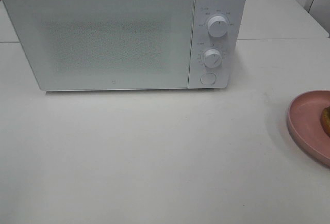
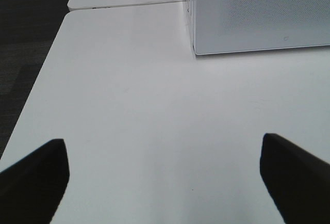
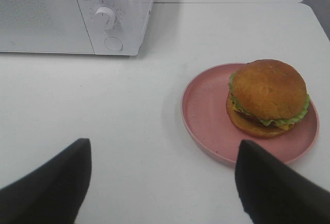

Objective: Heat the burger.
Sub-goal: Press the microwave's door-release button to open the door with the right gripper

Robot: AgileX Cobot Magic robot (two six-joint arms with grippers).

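The burger is seen resting on the pink plate, set toward one side of it rather than at its centre. A golden-brown bun is shown on top, with green lettuce and a darker layer showing at the edge beneath. The plate is carried by the white desk, near the control end of the microwave but well apart from it. Nothing else is seen on the plate.

The microwave's door is seen shut. Its inside cannot be made out through the dotted door panel. Two white knobs, the upper knob and the lower knob, are stacked above a round button; their markings are too small to be read.

In the exterior high view the plate is cut off by the right edge, and only a sliver of the burger is shown. Neither arm is shown there.

The left tool is seen with its two dark fingers spread wide above bare desk, with nothing held between them and the microwave's corner ahead. The right tool is likewise seen spread wide and empty, with the plate and burger lying beyond its fingers, untouched. Whether either tool touches the desk cannot be told.
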